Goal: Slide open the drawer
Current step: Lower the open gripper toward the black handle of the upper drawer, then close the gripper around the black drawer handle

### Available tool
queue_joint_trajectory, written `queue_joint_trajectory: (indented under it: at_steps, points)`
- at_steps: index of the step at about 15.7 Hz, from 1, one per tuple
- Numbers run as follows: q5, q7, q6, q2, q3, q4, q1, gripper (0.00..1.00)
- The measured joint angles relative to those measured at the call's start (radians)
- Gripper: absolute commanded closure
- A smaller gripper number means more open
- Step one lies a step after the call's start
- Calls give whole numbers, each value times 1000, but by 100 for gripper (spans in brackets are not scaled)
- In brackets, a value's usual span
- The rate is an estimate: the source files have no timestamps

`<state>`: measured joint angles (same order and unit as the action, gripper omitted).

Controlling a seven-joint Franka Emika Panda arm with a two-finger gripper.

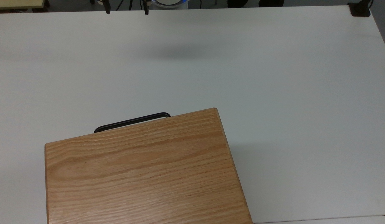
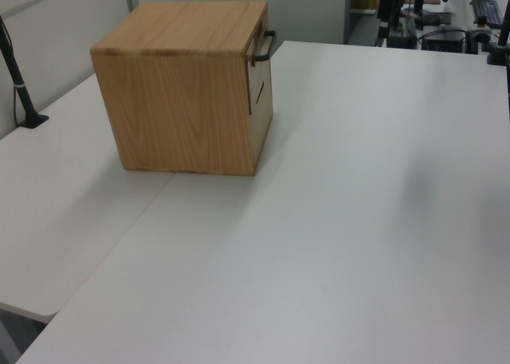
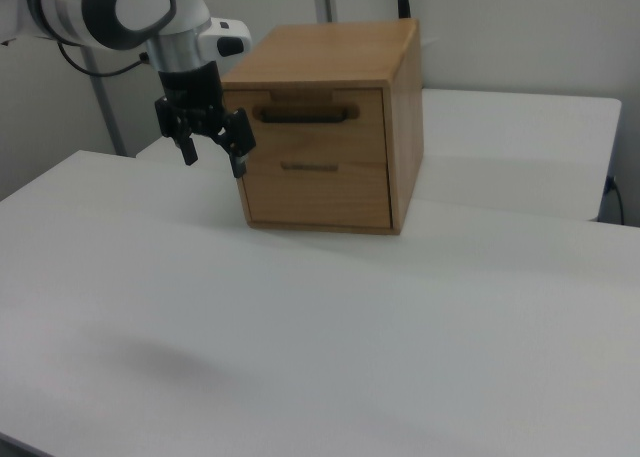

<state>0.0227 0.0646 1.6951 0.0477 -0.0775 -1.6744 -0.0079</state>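
Observation:
An oak cabinet (image 3: 400, 107) stands on the white table (image 3: 300, 317). Its upper drawer (image 3: 360, 127) sits flush with the cabinet front and carries a thin black bar handle (image 3: 305, 114). In the top view the handle (image 1: 131, 122) pokes out past the cabinet top (image 1: 142, 168), and in the left view the handle (image 2: 265, 47) is at the cabinet's upper right corner. My gripper (image 3: 213, 162) hangs open and empty above the table, just at the right view's left of the cabinet front, apart from the handle. Two dark fingertips (image 1: 107, 11) peek in at the top view's upper edge.
A lower drawer front with a narrow slot (image 3: 310, 166) lies under the handled one. A second table (image 3: 520, 147) adjoins behind the cabinet. A black post (image 2: 20, 85) stands at the left view's left edge. Equipment (image 2: 430, 13) clutters the left view's far right.

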Motion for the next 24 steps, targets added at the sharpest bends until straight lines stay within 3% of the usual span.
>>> queue_joint_trajectory:
  at_steps: [2, 6, 10, 13, 14, 16, 20, 24]
  points:
    - [4, -91, 41, -12, 0, 1, 0, 0]
    - [4, -467, 218, -43, 1, 1, 3, 0]
    - [5, -737, 401, -89, 2, 3, 7, 1]
    - [6, -918, 534, -145, 2, 17, 9, 10]
    - [6, -968, 574, -167, 2, 26, 9, 17]
    - [6, -1050, 628, -219, 2, 58, 9, 36]
    - [7, -1140, 662, -336, 3, 189, 8, 38]
    - [19, -1158, 774, -412, 35, 225, 7, 40]
